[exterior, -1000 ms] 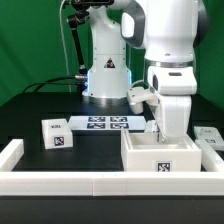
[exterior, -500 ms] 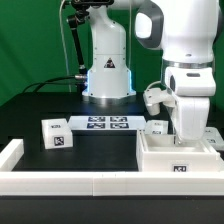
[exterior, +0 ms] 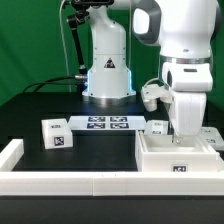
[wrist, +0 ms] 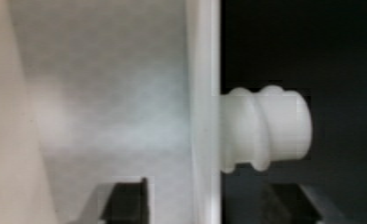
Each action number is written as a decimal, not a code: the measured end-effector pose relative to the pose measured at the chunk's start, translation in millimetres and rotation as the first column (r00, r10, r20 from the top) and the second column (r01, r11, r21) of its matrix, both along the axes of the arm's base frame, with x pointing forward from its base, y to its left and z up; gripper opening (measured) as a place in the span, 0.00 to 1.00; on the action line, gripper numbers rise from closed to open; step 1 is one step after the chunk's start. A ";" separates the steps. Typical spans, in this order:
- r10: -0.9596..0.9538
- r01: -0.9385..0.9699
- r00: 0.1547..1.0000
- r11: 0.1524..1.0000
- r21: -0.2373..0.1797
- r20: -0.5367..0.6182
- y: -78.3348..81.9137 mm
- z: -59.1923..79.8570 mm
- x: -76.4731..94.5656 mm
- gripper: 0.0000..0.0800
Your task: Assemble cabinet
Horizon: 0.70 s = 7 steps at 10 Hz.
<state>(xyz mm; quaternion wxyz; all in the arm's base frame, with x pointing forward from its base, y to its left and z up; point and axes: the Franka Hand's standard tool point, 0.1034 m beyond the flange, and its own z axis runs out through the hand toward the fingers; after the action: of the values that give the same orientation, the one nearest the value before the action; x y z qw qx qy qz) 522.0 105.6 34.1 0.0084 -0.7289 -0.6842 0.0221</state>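
Claw (exterior: 186, 128): exterior view, lower right, set down inside the cabinet (exterior: 178, 158) on the table (exterior: 25, 120).
Wrist view: jaws parted, straddling one cabinet wall (wrist: 91, 110), clamping nothing.
Handling: rigid, smooth, probably light plastic; you should pinch that wall's top edge.

On the black tabletop (exterior: 35, 108) we find the large white plastic box-shaped cabinet body (exterior: 180, 158) at the front, on the exterior view's right, against the low white border rail (exterior: 70, 183). A small white tagged block (exterior: 57, 133) stands well to its left. The flat white marker board (exterior: 108, 124) lies between them, further back. A second tagged block (exterior: 158, 126) sits just behind the body. The claw (wrist: 201, 200) straddles one body wall.
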 end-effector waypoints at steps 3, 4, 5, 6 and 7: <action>-0.068 0.068 0.997 0.998 -0.001 0.039 -1.6 25.2 -15.1 0.83; -0.109 0.108 0.992 0.994 0.010 0.069 0.8 34.2 -28.2 0.83; -0.125 0.124 0.989 0.992 0.016 0.073 7.0 36.2 -38.7 0.97; -0.135 0.133 0.988 0.991 0.022 0.078 16.0 40.7 -40.4 0.99; -0.177 0.174 0.980 0.984 0.037 0.087 29.0 42.3 -42.8 0.99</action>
<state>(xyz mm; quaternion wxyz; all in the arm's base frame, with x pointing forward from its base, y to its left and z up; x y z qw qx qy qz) 479.2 134.6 76.4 -0.0099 -0.7864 -0.6172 -0.0214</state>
